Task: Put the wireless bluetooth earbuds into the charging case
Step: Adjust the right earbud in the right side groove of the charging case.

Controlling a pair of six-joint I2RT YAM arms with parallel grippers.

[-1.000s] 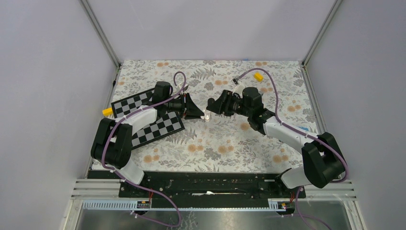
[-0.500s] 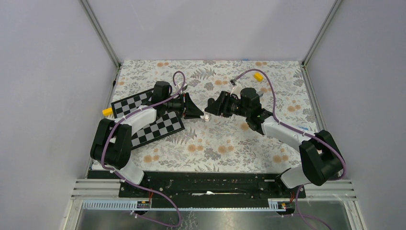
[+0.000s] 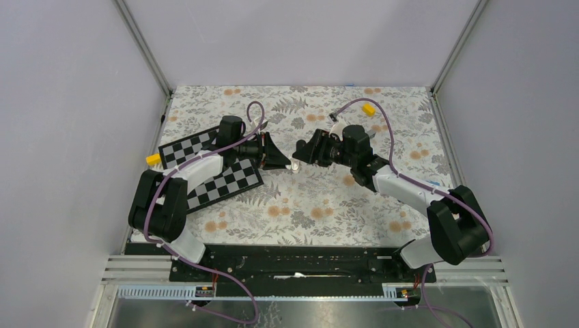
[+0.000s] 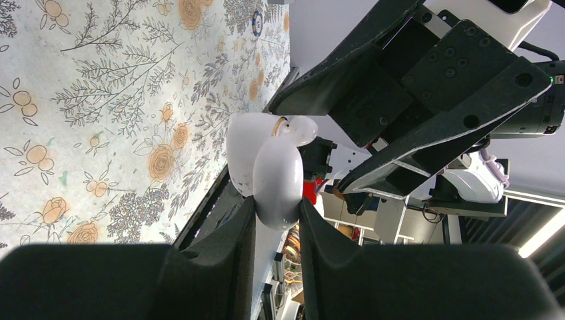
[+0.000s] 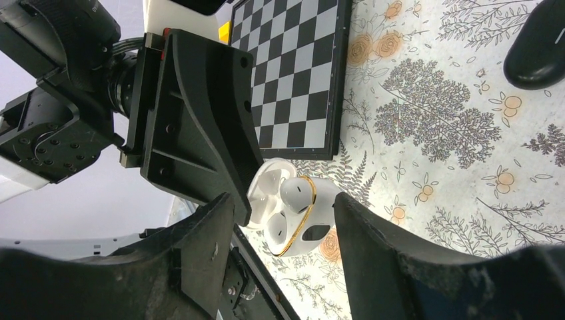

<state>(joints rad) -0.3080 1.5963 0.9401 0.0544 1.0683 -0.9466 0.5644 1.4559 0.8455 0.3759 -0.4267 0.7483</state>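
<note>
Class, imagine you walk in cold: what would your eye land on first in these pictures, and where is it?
The white charging case, lid open, is pinched in the left gripper at mid-table, with the right gripper open and facing it. Next, two checkerboard panels lie on the floral cloth at the left.

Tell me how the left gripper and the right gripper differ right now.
The left gripper is shut on the white charging case; the right gripper is open, jaws apart either side of it. The left gripper sits on the checkerboard side; the right gripper on the opposite side. Both are black and point at the case.
</note>
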